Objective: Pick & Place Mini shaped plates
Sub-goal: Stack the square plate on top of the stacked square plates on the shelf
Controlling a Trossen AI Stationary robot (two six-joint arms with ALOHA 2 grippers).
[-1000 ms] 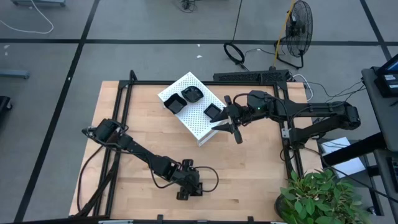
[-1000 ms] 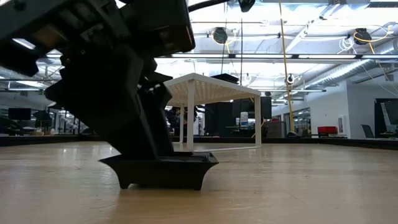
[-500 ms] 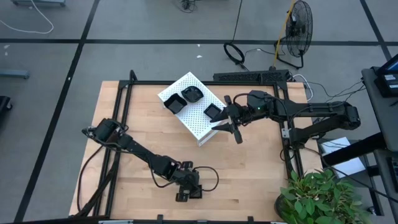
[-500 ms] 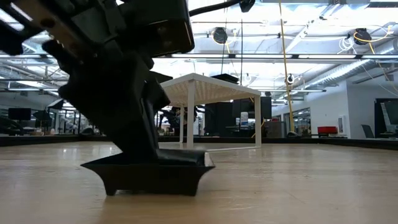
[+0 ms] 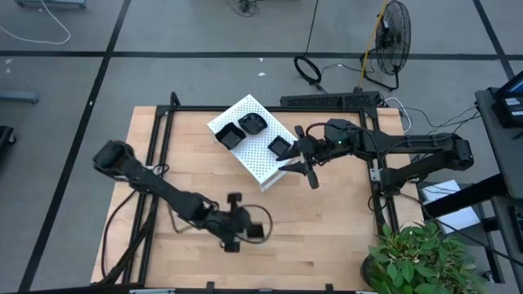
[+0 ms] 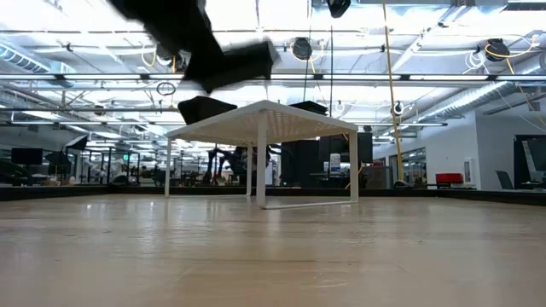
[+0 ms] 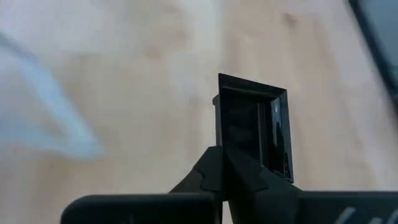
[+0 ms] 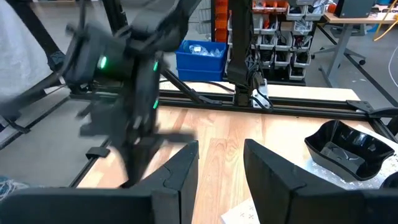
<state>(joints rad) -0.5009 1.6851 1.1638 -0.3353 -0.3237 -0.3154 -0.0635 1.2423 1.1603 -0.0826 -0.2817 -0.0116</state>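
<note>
My left gripper (image 5: 243, 225) hangs above the table's near middle, shut on a small square black mini plate (image 7: 256, 127). In the low view the plate (image 6: 237, 63) shows blurred, high above the wood. A white perforated box (image 5: 260, 160) stands at the far middle with three more black plates resting on its top (image 5: 228, 136), (image 5: 252, 123), (image 5: 280, 146). My right gripper (image 5: 304, 166) waits open at the box's right end; in its wrist view one plate (image 8: 346, 147) lies on the box. My left gripper pinches one side of the plate's raised rim (image 7: 225, 138) between its two shut fingers (image 7: 239, 177). The plate sticks out beyond the fingertips, turned on edge. It is lifted well clear of the table.
Bare wooden tabletop (image 5: 343, 237) lies between the left gripper and the box. A black frame (image 5: 163, 147) runs round the table. A potted plant (image 5: 417, 257) stands at the near right corner.
My left gripper has taken hold of the plate that stood on the table and has gone up and a little toward the table's left edge. The plate has left the wood and now hangs tipped, high above it. My right arm has kept still.
</note>
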